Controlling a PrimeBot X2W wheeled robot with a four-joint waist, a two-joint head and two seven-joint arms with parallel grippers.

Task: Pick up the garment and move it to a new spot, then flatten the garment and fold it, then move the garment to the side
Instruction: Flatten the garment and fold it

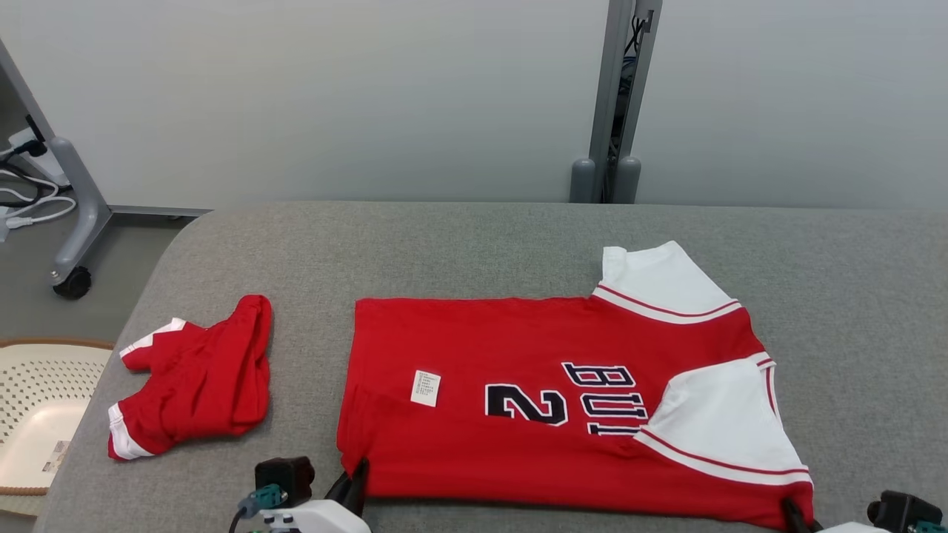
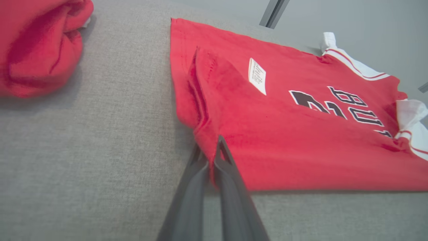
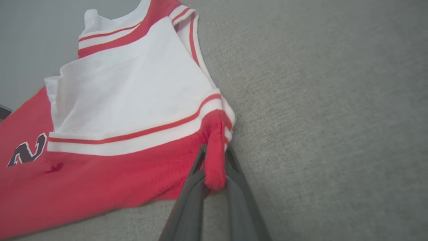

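Red cloth is pinched in both my pairs of jaws. My left jaws are closed tight on the near hem corner of the garment [image 1: 518, 429]. My right jaws are nearly closed, with a fold of its red shoulder edge clamped between them, just below the white sleeve [image 3: 133, 83]. Outward from there the garment lies spread and mostly smooth across the middle of the grey table [image 1: 474, 244], hem toward my left and sleeves toward my right, with a small white label [image 1: 425, 388] showing on the body. I judge the move to a new spot and the flattening done. The near sleeve lies turned in over the lettering, so folding looks begun. What is left is to carry the far side over, finish the fold and shift the garment aside. A second red garment [image 1: 196, 377] sits bunched well apart on my left.
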